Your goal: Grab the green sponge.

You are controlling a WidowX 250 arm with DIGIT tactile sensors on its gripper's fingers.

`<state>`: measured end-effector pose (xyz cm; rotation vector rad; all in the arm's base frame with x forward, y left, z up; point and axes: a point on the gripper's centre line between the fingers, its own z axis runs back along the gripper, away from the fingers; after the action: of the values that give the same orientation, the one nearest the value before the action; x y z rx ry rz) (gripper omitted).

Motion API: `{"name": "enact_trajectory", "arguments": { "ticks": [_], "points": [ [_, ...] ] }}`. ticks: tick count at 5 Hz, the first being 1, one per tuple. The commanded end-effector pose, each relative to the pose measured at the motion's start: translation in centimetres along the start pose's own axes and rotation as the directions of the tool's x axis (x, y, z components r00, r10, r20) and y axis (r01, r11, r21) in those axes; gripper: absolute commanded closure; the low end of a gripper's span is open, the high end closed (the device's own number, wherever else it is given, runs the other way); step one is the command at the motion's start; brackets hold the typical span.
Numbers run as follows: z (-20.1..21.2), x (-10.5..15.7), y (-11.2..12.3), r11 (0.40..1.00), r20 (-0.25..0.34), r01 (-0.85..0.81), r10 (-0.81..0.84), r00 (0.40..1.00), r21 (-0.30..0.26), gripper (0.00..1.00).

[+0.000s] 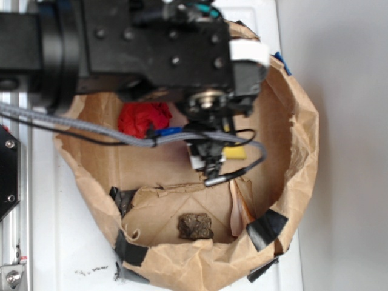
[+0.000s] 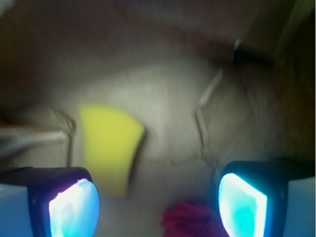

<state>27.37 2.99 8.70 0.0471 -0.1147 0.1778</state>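
The green sponge (image 2: 109, 145) is a yellow-green block lying on the brown paper floor, ahead and between my fingertips, nearer the left one. In the exterior view only a yellow corner of the sponge (image 1: 235, 153) shows from under the arm. My gripper (image 2: 158, 200) is open, its two glowing blue pads (image 2: 74, 210) wide apart with nothing held between them. In the exterior view the gripper (image 1: 209, 159) hangs inside the paper bag, mostly hidden by the black arm and cables.
A crumpled red cloth (image 1: 142, 118) lies at the back left, and the cloth (image 2: 190, 219) shows low between the fingers. A dark mottled square pad (image 1: 195, 225) sits near the front. The rolled-down brown paper bag wall (image 1: 303, 133) with black tape patches (image 1: 267, 225) rings everything.
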Motion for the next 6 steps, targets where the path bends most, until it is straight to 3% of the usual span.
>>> {"name": "enact_trajectory", "arguments": {
  "ticks": [1, 3, 5, 6],
  "points": [
    [0.3, 1.2, 0.9, 0.997, 0.068, -0.078, 0.078, 0.995, 0.002, 0.0],
    [1.4, 0.9, 0.8, 0.995, 0.029, -0.097, 0.097, 0.995, -0.008, 0.0],
    [2.3, -0.5, -0.3, 0.996, 0.032, -0.062, 0.064, 0.997, -0.058, 0.0],
    [1.6, -0.1, -1.4, 0.99, 0.016, -0.075, 0.078, 0.997, -0.115, 0.0]
  ]
}}
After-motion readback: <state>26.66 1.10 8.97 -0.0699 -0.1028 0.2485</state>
